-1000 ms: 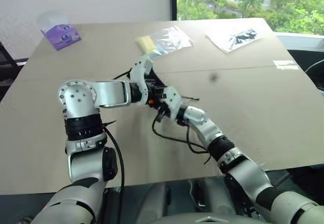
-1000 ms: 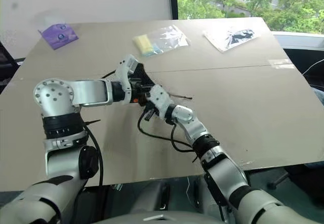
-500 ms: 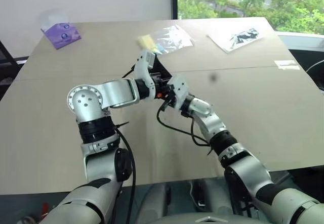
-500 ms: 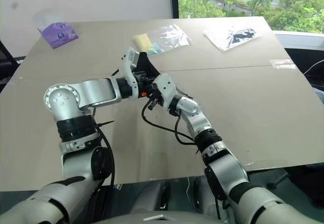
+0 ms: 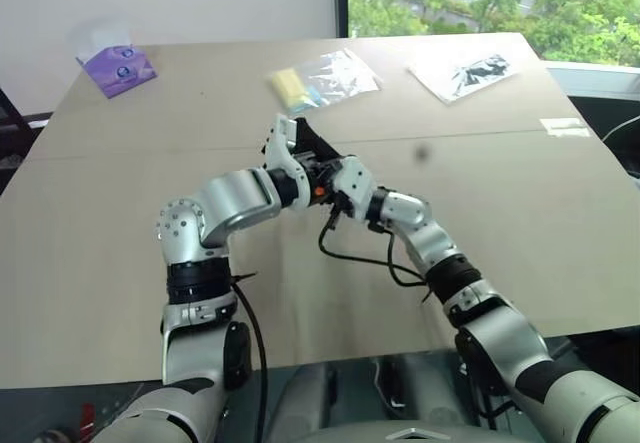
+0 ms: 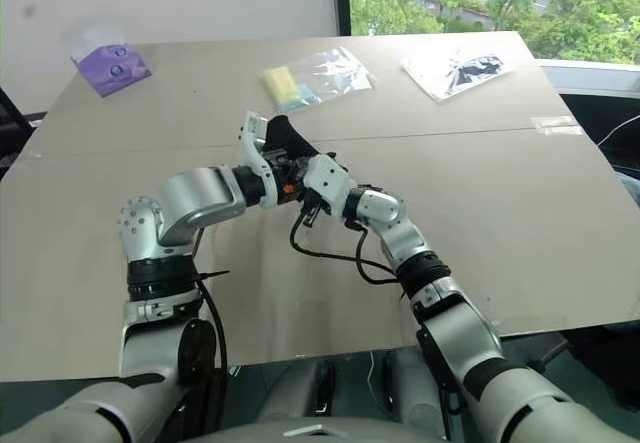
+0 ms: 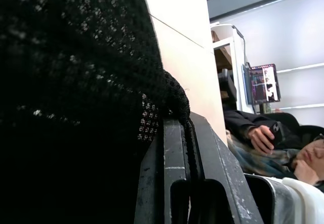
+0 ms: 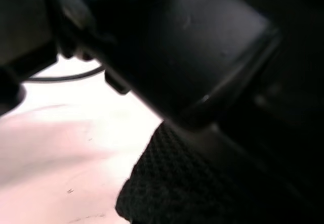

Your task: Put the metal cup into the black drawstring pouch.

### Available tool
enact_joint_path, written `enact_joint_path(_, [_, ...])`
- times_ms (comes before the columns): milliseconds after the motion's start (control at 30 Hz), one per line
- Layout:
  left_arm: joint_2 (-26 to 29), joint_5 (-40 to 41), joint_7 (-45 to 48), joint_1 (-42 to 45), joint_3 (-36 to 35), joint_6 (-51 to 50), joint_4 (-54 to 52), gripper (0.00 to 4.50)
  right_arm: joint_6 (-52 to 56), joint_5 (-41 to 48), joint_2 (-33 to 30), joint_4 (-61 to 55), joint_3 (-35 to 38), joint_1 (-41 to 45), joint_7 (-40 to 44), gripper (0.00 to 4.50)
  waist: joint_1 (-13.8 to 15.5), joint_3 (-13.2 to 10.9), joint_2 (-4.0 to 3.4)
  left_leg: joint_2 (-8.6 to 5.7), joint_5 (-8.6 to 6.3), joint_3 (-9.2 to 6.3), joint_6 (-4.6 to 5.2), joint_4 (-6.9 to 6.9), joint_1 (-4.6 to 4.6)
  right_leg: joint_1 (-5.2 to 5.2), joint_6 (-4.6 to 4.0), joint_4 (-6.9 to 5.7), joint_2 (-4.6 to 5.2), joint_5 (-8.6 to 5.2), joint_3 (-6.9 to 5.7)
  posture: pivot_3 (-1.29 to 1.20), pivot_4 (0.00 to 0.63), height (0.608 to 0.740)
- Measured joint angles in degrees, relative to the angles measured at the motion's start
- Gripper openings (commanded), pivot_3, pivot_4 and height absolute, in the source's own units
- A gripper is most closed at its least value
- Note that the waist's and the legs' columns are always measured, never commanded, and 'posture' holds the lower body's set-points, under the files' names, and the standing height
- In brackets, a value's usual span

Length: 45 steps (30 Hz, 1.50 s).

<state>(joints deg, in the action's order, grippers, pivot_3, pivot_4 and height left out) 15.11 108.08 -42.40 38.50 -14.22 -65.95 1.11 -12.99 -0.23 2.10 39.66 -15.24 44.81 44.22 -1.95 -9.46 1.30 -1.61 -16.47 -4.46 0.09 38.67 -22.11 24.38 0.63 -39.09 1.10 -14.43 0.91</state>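
The black drawstring pouch (image 5: 308,143) hangs above the middle of the table, held up between both grippers. My left gripper (image 5: 303,166) is shut on it. In the left wrist view its fingers (image 7: 169,168) pinch the black mesh fabric (image 7: 76,82) and a cord. My right gripper (image 5: 334,181) meets the pouch from the right side and is shut at its lower edge. The right wrist view has black fabric (image 8: 162,183) close in front. The metal cup is hidden.
A purple packet (image 5: 120,68) lies at the far left corner. Two clear plastic bags lie at the back, one with a yellow item (image 5: 320,81) and one with a black item (image 5: 465,73). A white label (image 5: 563,128) is on the table (image 5: 520,213). A seated person (image 7: 263,138) shows beyond the table.
Both grippers have shifted slightly up and to the right with the pouch. The left wrist has rolled and the left elbow has swung inward and lower.
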Motion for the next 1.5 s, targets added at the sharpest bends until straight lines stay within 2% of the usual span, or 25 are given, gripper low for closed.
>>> enact_joint_path(33, [0.5, 0.5, 0.1, 0.0, 0.9, 0.6, 0.0, 0.00, 1.6, 0.5, -0.3, -1.6, 0.0, -0.6, 1.0, 1.04, 0.0, 0.0, 0.00, 0.00, 0.00, -0.01, 0.00, 0.00, 0.00, -0.02, 0.00, 0.02, 0.00, 0.00, 0.00, 0.00, 0.150, 0.740])
enact_joint_path(67, [1.5, 1.0, 0.3, -0.1, 2.0, 0.9, 0.0, 0.00, 3.5, 0.9, -0.6, -3.8, 0.0, -1.7, 2.0, 1.65, 0.1, 0.0, 0.00, 0.00, 0.00, -0.02, 0.00, -0.02, 0.01, -0.03, 0.00, 0.07, 0.00, 0.00, -0.02, 0.00, 0.150, 0.740])
enact_joint_path(267, [5.1, 1.1, 3.4, -1.7, 4.8, 2.5, -0.1, 0.00, 10.4, 0.5, -2.8, -10.5, -1.2, -4.3, 3.2, 4.19, -0.1, 0.0, -0.01, -0.01, 0.00, -0.02, 0.00, -0.04, 0.03, -0.03, 0.00, 0.06, -0.01, 0.00, -0.02, 0.00, 0.150, 0.740])
enact_joint_path(300, [6.1, 1.1, 4.4, -2.2, 5.2, 2.7, -0.1, 0.00, 12.0, 0.3, -3.8, -12.4, -1.6, -4.9, 3.2, 4.44, -0.1, 0.0, -0.01, -0.01, 0.00, -0.02, 0.00, -0.05, 0.03, -0.03, -0.01, 0.06, -0.01, 0.00, -0.02, 0.00, 0.150, 0.740])
enact_joint_path(533, [12.1, -1.3, 11.3, -3.8, 5.8, 2.6, 0.4, 0.00, 25.3, 3.6, -11.2, -28.9, -1.7, -8.6, 7.5, 4.44, 0.3, 0.0, -0.02, -0.03, 0.00, -0.03, 0.00, -0.06, 0.06, -0.08, -0.01, 0.12, 0.00, -0.01, -0.03, 0.00, 0.150, 0.740])
enact_joint_path(700, [14.5, -6.6, 16.7, -2.9, 6.3, 1.7, 3.6, 0.00, 33.9, 8.1, -15.3, -39.6, -0.6, -10.2, 9.2, 4.44, 0.4, 0.0, -0.02, -0.03, 0.00, -0.04, 0.00, -0.14, 0.15, -0.16, -0.02, 0.14, -0.02, -0.01, -0.04, 0.00, 0.150, 0.740])
enact_joint_path(900, [15.7, -12.9, 25.5, -2.4, 5.7, 1.5, 4.2, 0.00, 36.5, 8.5, -16.8, -43.0, -0.3, -10.6, 6.7, 4.44, 0.4, 0.0, -0.02, -0.05, 0.00, -0.03, 0.00, -0.15, 0.12, -0.15, -0.02, 0.19, 0.00, -0.01, -0.04, 0.00, 0.150, 0.740])
enact_joint_path(967, [16.7, -15.7, 31.7, -2.4, 5.3, 1.7, 3.9, 0.00, 35.3, 6.9, -17.9, -42.3, -0.1, -10.6, 4.8, 4.44, 0.6, 0.0, -0.03, -0.06, 0.00, -0.03, 0.00, -0.16, 0.11, -0.15, -0.02, 0.19, 0.00, -0.01, -0.05, 0.00, 0.150, 0.740])
enact_joint_path(1100, [22.7, -21.1, 42.0, -2.4, 4.0, -0.3, 3.9, 0.00, 31.8, 5.5, -18.4, -37.4, 2.0, -10.5, 1.4, 4.44, 0.3, 0.0, -0.07, -0.04, 0.01, -0.01, 0.01, -0.25, 0.14, -0.13, -0.03, 0.21, -0.02, -0.02, -0.03, 0.00, 0.150, 0.740])
enact_joint_path(1367, [24.0, -27.0, 48.6, -2.4, 3.5, -2.7, 3.9, 0.00, 23.4, 1.4, -12.9, -25.3, -0.8, -7.7, -2.3, 4.44, -0.2, 0.0, -0.07, -0.04, 0.01, -0.02, 0.01, -0.28, 0.14, -0.12, -0.03, 0.23, -0.01, -0.02, -0.03, 0.00, 0.150, 0.740])
enact_joint_path(1500, [23.9, -28.0, 49.0, -3.5, 2.8, -3.9, 2.2, 0.00, 16.8, -1.5, -6.6, -11.6, -2.7, -4.8, -6.2, 4.44, -0.5, 0.0, -0.07, -0.03, 0.01, 0.02, 0.01, -0.28, 0.13, -0.07, -0.03, 0.20, -0.01, -0.02, 0.02, 0.00, 0.150, 0.740])
